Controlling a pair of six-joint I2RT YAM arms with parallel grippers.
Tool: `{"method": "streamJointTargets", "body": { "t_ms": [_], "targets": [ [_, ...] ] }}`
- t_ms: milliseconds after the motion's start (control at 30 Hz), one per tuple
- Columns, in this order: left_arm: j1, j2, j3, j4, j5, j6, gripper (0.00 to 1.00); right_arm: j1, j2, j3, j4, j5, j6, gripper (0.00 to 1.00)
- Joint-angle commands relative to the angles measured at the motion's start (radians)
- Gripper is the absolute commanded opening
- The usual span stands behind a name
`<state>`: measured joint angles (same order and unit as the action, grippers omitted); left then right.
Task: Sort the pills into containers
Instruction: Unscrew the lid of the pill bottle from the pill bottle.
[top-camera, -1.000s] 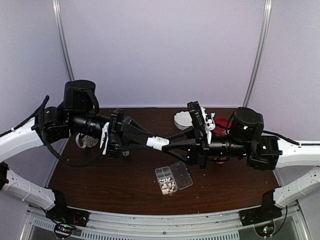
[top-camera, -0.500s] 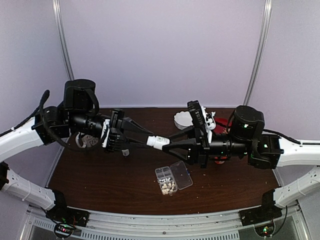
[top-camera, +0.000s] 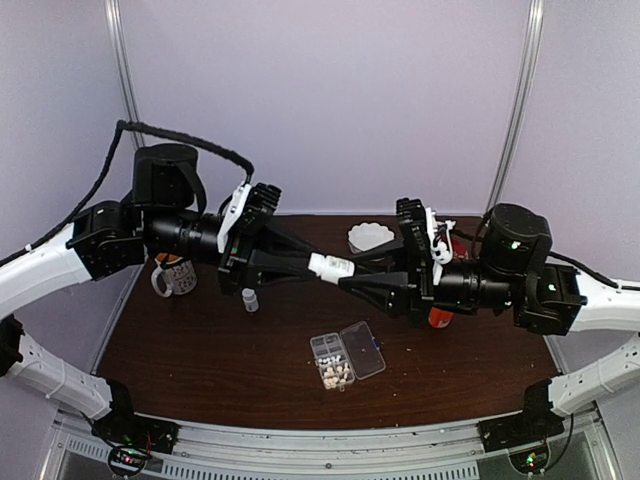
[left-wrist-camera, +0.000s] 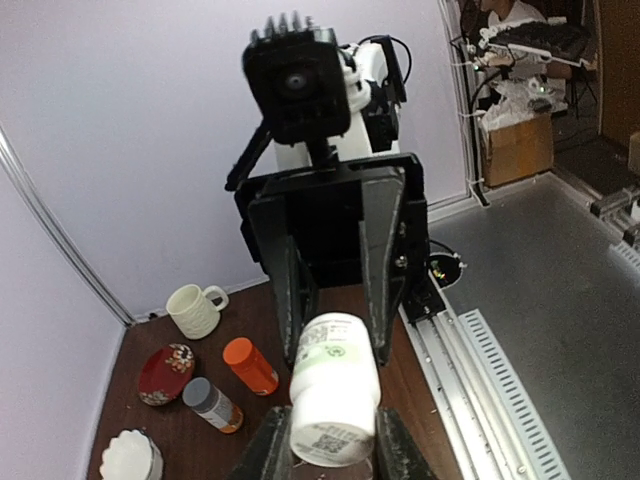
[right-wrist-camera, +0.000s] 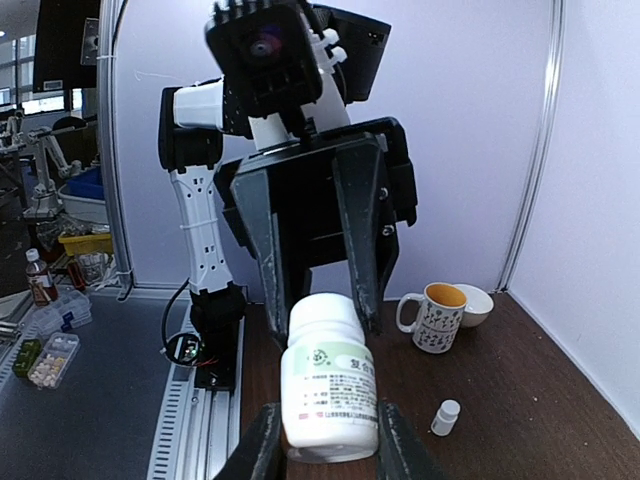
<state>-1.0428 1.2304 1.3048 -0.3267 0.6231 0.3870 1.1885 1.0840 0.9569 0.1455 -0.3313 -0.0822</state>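
A white bottle (top-camera: 331, 266) with a green-and-white label hangs in the air between the two arms, above the table's middle. My left gripper (top-camera: 318, 265) is shut on one end and my right gripper (top-camera: 345, 275) is shut on the other. In the left wrist view the bottle (left-wrist-camera: 335, 390) fills the left gripper (left-wrist-camera: 330, 445). The right wrist view shows the bottle (right-wrist-camera: 330, 385) body in the right gripper (right-wrist-camera: 328, 440). The clear organiser box (top-camera: 347, 355) lies open below, with cream pills (top-camera: 335, 374) in its near cells.
A tiny white bottle (top-camera: 250, 300) stands on the table left of centre. A patterned mug (top-camera: 176, 275) is at the far left and a white scalloped bowl (top-camera: 368, 237) at the back. An orange bottle (top-camera: 438, 318) lies under the right arm. Purple walls enclose the table.
Both arms have lifted and carried the white bottle a little up and to the right. The left wrist has turned, and the patterned mug now shows below the left arm.
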Motion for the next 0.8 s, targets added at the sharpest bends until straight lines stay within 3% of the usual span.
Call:
{"method": "streamJointTargets", "body": {
  "t_ms": [0, 367, 567, 700, 767],
  "targets": [
    [-0.028, 0.020, 0.080, -0.015, -0.048, -0.364, 0.00, 0.015, -0.038, -0.025, 0.034, 0.115, -0.122, 0.14],
    [-0.029, 0.112, 0.235, -0.128, -0.026, -0.917, 0.00, 0.088, -0.054, -0.053, 0.050, 0.320, -0.371, 0.12],
    [-0.015, 0.142, 0.252, -0.058, 0.061, -1.230, 0.00, 0.147, -0.068, -0.121, 0.153, 0.459, -0.500, 0.12],
    [-0.004, 0.134, 0.223, 0.036, 0.105, -1.328, 0.00, 0.165, -0.068, -0.137, 0.174, 0.493, -0.531, 0.12],
    [-0.001, 0.127, 0.234, 0.019, 0.094, -1.293, 0.10, 0.167, -0.072, -0.141, 0.175, 0.497, -0.528, 0.12]
  ]
}}
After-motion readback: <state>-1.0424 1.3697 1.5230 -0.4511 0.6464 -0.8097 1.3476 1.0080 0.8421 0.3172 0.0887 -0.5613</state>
